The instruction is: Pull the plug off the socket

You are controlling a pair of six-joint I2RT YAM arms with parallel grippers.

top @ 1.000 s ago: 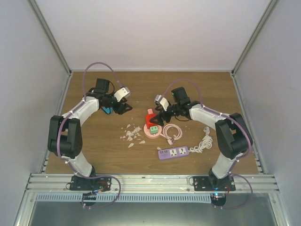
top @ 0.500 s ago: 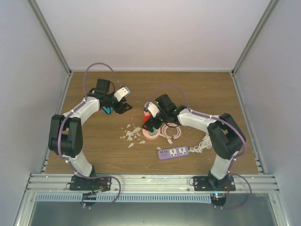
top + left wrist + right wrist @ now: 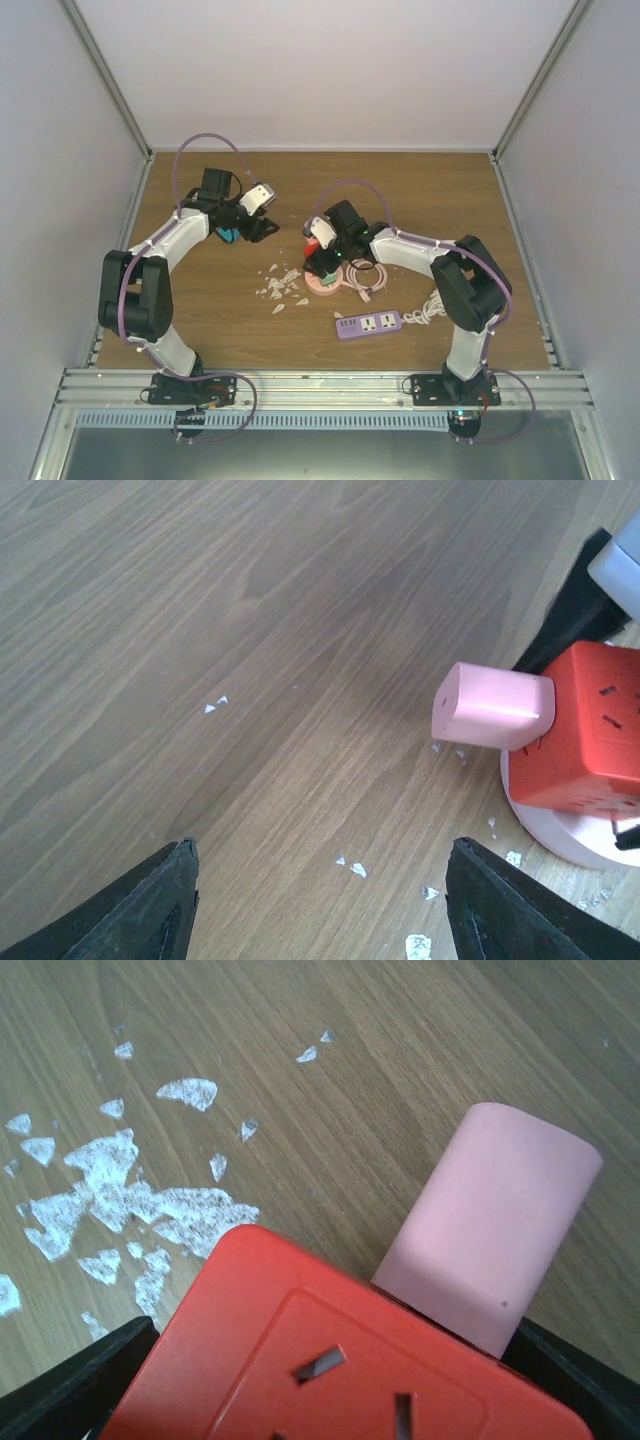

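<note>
A red cube socket (image 3: 330, 1360) stands on a round pink base (image 3: 325, 288) at mid-table. A pink plug (image 3: 490, 1230) sticks out of one of its sides, level with the table. My right gripper (image 3: 330, 1385) straddles the socket, and a black finger lies against each side of the cube. In the left wrist view the plug (image 3: 492, 708) points left from the socket (image 3: 590, 730). My left gripper (image 3: 320, 900) hovers open over bare wood, to the left of the plug and apart from it. It holds nothing.
White flakes (image 3: 282, 285) are scattered left of the base. A coiled pink cable (image 3: 365, 278) lies to its right. A purple power strip (image 3: 368, 323) with a white cord (image 3: 432, 305) lies nearer the front. A blue object (image 3: 228, 234) sits under the left arm.
My right arm swung left and came down over the red socket, and its jaws narrowed around the cube. The left gripper has barely moved.
</note>
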